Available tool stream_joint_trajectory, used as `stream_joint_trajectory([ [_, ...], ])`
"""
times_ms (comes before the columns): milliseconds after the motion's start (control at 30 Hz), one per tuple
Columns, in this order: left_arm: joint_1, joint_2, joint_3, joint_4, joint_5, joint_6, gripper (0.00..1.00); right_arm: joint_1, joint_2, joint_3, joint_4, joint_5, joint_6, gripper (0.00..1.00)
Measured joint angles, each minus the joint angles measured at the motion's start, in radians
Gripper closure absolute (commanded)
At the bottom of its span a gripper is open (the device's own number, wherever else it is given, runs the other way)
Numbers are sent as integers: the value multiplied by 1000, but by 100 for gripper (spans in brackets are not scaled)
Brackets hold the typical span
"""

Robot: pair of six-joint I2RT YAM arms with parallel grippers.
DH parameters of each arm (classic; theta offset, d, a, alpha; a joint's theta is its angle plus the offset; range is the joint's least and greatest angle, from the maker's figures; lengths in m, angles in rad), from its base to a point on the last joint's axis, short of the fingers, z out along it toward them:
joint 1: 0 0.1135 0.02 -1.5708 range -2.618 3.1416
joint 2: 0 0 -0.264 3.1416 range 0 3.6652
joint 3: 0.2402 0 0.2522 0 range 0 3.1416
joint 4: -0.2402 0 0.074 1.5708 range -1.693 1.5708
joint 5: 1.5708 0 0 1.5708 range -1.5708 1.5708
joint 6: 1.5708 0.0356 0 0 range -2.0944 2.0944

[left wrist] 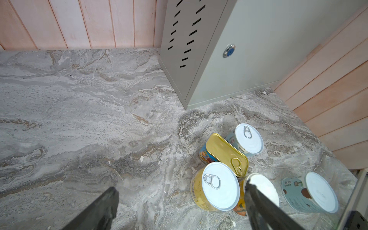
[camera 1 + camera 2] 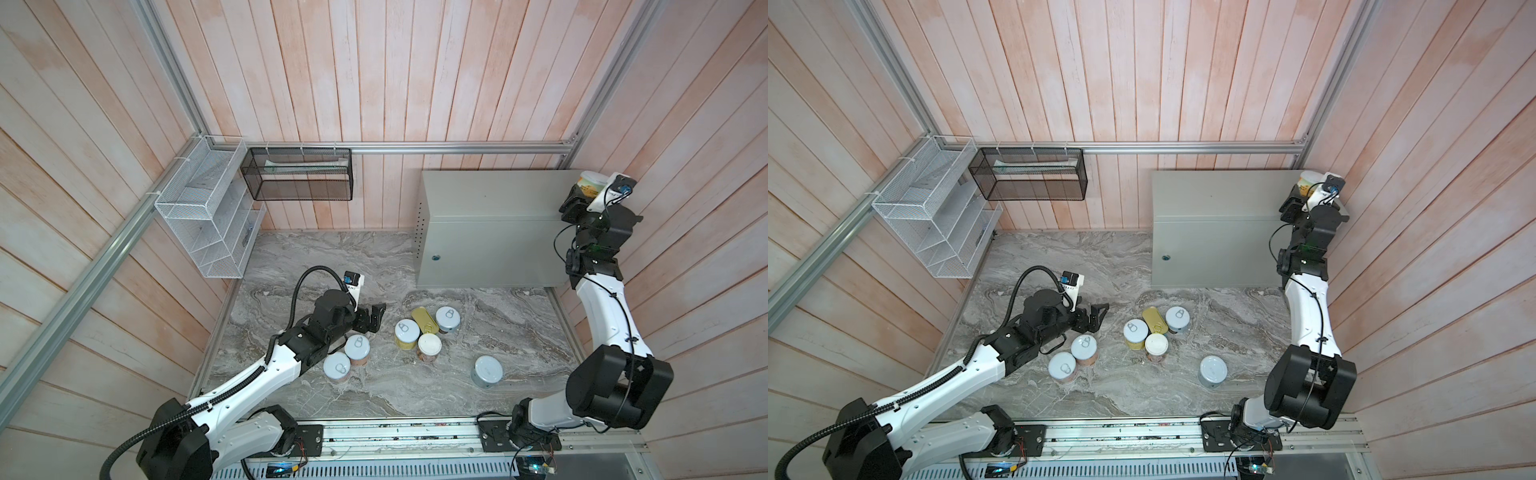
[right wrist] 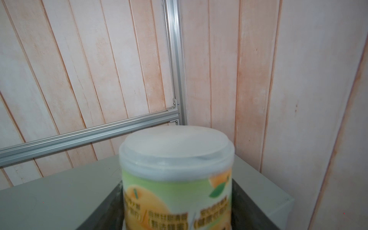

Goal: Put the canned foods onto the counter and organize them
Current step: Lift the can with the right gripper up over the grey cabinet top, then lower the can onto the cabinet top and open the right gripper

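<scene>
While the left hand (image 2: 373, 318) hangs spread wide above the marbled desk (image 2: 316, 257), close to the gold-topped rectangular tin (image 2: 425, 319) and six round tins (image 2: 357, 348) resting there, the right hand (image 2: 584, 194) pinches an upright orange-labelled tin (image 3: 177, 159) with a white lid over the back right corner of the grey-green metal cabinet (image 2: 490, 199); whether it touches the top I cannot tell.

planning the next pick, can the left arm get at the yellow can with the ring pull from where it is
Probably yes. The left tool is open and the yellow can faces it across bare slab; the gold-topped tin and white-lidded can crowd only its far side.
</scene>
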State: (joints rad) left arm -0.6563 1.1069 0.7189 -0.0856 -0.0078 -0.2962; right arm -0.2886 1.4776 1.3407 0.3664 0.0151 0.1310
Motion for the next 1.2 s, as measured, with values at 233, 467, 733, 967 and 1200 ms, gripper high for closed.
stream_joint_trajectory([
  [233,0,19,5,4,5,-5,0,0,54,66,-7,-18,0,42],
  [467,0,34,5,27,8,-15,0,14,115,124,-25,-18,-20,40],
  [733,0,63,-32,115,7,-22,0,95,148,128,-13,3,-124,40],
  [967,2,96,-93,152,7,-22,0,144,170,137,16,75,-193,40],
  [1200,2,120,-98,193,8,-21,0,138,199,141,62,193,-213,39],
])
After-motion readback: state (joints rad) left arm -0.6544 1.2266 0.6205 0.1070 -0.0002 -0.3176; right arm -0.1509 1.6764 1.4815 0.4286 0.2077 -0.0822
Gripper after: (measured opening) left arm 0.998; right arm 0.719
